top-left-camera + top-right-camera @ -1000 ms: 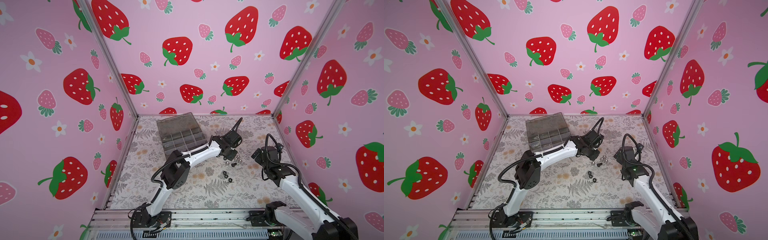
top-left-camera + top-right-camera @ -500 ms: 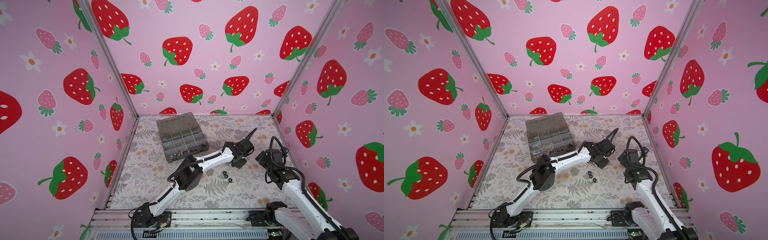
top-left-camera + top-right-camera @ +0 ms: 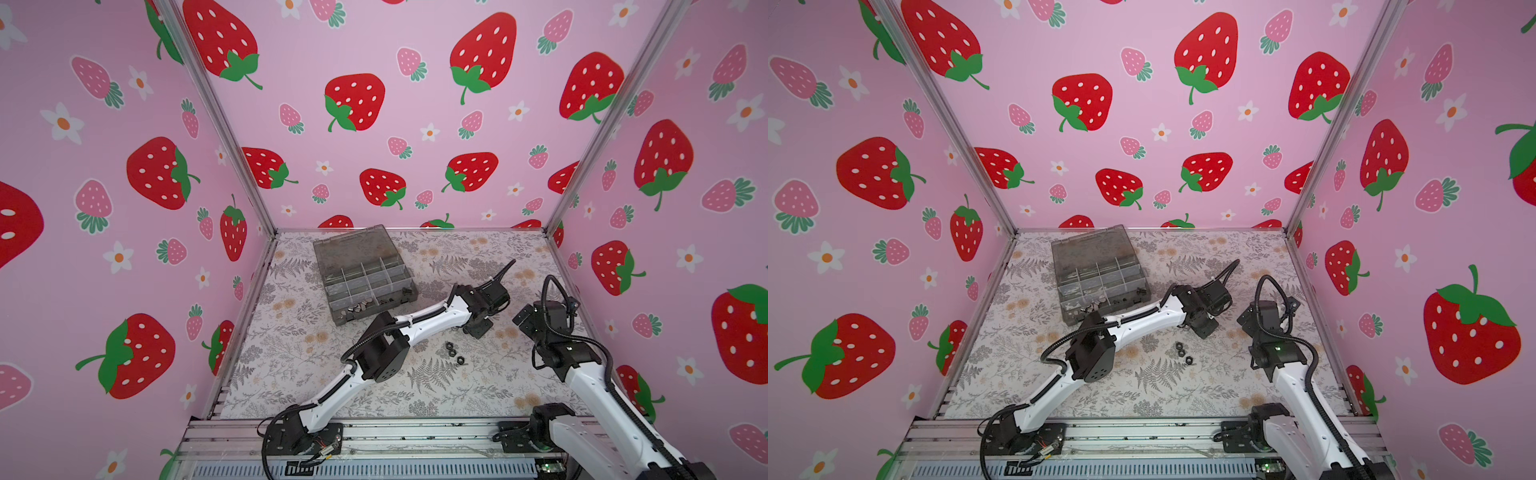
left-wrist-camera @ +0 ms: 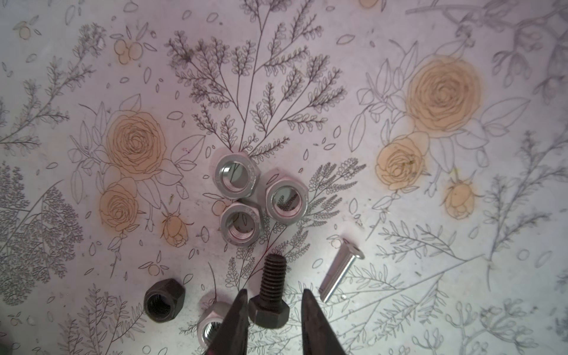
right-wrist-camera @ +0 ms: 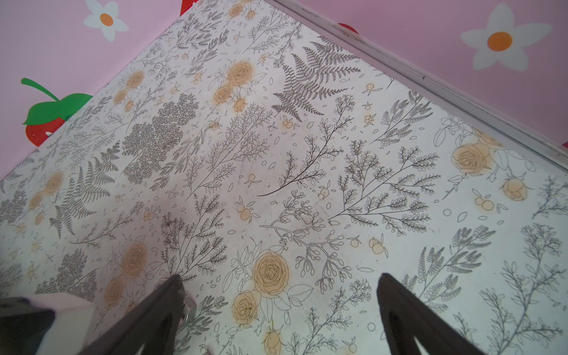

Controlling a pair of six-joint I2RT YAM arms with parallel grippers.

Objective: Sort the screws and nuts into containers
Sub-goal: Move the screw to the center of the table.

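left gripper [image 4: 274,292] low over the mat [image 4: 92,61], jaws slightly apart – straddling the head of a bolt [image 4: 270,310], three nuts [image 4: 236,176] close by, right gripper [image 5: 279,278] gaping wide

Three grey hex nuts [image 4: 246,206] cluster touching; a black hex-head bolt [image 4: 273,276], silver screw [image 4: 338,273] and black nut [image 4: 164,304] lie nearby. Organiser box [image 3: 353,249] open.

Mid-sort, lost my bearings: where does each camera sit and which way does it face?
Top views: high behind the robot, looking down at the organiser box, left arm and right arm.
Left wrist: on left arm, facing down at three hex nuts; left pincer straddles a black bolt.
Right wrist: on right arm, slanting across the floral mat to the wall; right pincer spread wide.
Shared: both top views show three other, black nuts.
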